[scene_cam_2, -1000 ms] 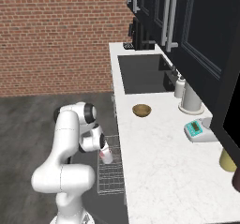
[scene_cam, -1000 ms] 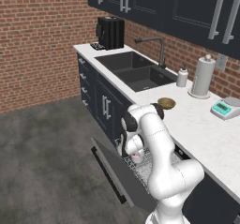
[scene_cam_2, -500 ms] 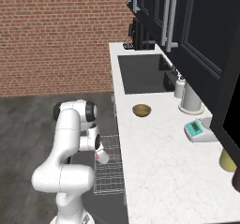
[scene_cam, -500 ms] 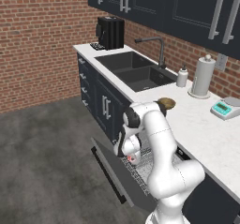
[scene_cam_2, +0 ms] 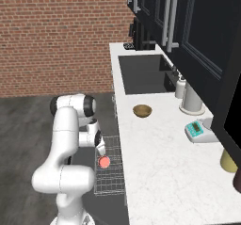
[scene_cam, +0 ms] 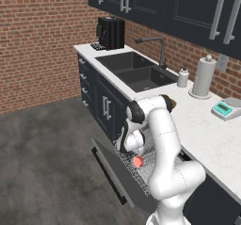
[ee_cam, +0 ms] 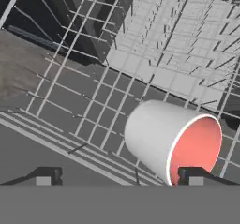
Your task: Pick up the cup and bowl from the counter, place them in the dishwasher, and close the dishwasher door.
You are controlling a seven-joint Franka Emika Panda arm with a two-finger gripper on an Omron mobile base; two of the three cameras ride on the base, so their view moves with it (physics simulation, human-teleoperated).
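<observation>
Brick-walled kitchen, white counter (scene_cam_2: 160, 163) over navy fronts. Dishwasher door (scene_cam: 120, 174) down, wire rack (scene_cam_2: 110, 174) pulled out. Cup (ee_cam: 171, 141) lies tipped on its side in the rack, gripper (ee_cam: 122, 178) spread wide just above it, not pinching. Bowl (scene_cam_2: 142, 110) sits on the counter near the sink (scene_cam_2: 143, 73).

Cup (scene_cam: 138, 161) on its side in dishwasher rack (scene_cam: 151, 159), red inside showing; door (scene_cam: 123, 174) down.
</observation>
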